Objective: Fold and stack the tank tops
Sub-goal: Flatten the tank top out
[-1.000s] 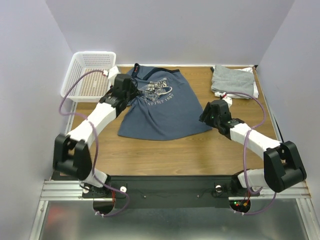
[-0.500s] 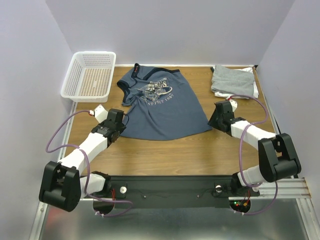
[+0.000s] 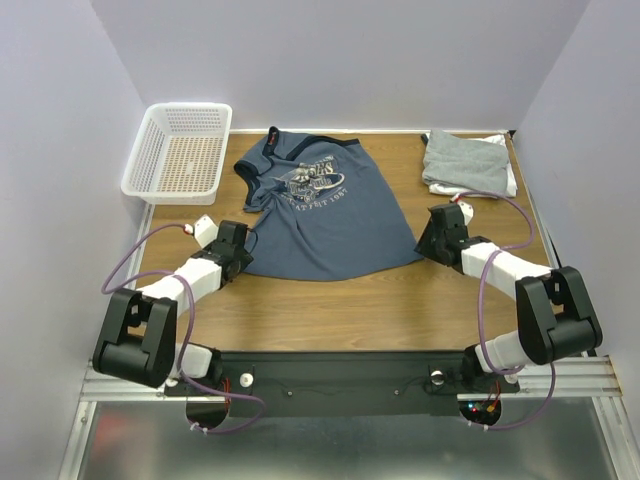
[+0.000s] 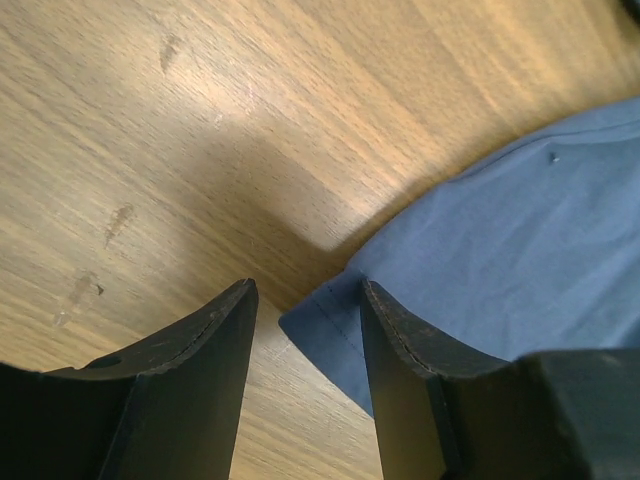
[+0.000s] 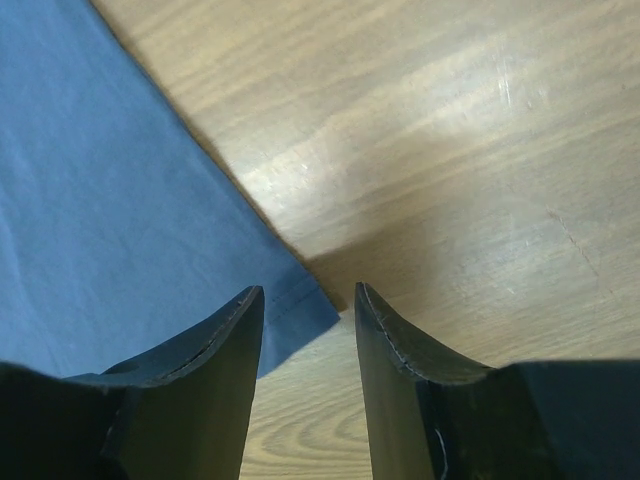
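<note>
A navy blue tank top [image 3: 320,210] with darker trim and a pale chest print lies spread flat mid-table, neck at the far side. My left gripper [image 3: 238,250] is open, low over its near left hem corner [image 4: 325,322], which lies between the fingers. My right gripper [image 3: 432,243] is open, low over the near right hem corner [image 5: 305,310], which lies between its fingers. A folded light grey tank top [image 3: 465,160] lies on a white one [image 3: 510,182] at the far right.
A white plastic mesh basket [image 3: 180,152] stands at the far left corner, partly off the table edge. Purple walls close in the back and both sides. Bare wood [image 3: 340,305] runs between the shirt's hem and the arm bases.
My left arm has pulled back from the shirt's left shoulder to the near left hem corner. My right gripper has shifted right and settled at the near right hem corner.
</note>
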You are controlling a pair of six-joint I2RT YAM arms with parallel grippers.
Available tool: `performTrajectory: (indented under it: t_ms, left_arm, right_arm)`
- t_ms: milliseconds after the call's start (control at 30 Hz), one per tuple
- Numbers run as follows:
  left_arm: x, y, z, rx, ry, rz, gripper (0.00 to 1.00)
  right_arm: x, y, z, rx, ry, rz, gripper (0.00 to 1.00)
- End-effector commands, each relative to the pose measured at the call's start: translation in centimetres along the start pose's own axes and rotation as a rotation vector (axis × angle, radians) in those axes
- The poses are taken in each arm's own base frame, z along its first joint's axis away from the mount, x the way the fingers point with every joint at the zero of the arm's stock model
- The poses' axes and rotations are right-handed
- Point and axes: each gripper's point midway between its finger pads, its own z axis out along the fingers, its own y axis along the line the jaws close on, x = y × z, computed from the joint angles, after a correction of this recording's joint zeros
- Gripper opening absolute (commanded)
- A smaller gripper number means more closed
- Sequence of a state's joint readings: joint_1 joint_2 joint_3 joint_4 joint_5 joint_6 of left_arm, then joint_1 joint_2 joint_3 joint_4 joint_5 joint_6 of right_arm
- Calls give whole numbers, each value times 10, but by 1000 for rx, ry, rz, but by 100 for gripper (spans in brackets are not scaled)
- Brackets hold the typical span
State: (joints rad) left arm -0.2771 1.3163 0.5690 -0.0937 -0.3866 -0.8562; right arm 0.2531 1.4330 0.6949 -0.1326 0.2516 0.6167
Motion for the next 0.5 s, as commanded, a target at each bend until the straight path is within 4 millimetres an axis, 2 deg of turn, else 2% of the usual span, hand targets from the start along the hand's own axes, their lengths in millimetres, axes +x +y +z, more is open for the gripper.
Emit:
performTrajectory:
  t_ms: [0,100,200,233,300,333,367,400,467]
  left_arm:
    - [-12,-18,1,52,-22,-3,56]
    - [-1,-20,5,74,16,-2,53]
    - [8,-18,7,77,45,3,44]
    - [10,-18,7,79,52,5,37]
    - [7,-21,5,90,48,3,27]
    - [4,-24,4,101,39,-1,18]
    - [-2,-27,1,109,25,-4,13]
    - [-8,-28,-6,116,14,-12,0]
    - [-20,-29,-17,114,-11,-17,0]
  right_arm:
    - [-3,-2,-5,-11,-24,-2,48]
    - [-6,-1,-7,-14,-33,1,48]
    - [-8,0,-7,-17,-36,-1,48]
    - [-8,-1,-6,-12,-34,-1,48]
    - [-7,-2,-5,-6,-30,-5,48]
    - [-6,-3,-4,-6,-28,-4,49]
    - [-5,-3,-3,-4,-23,-6,50]
    - [-5,-3,-3,-7,-19,-6,51]
    - [-4,-2,-2,-14,-14,-7,53]
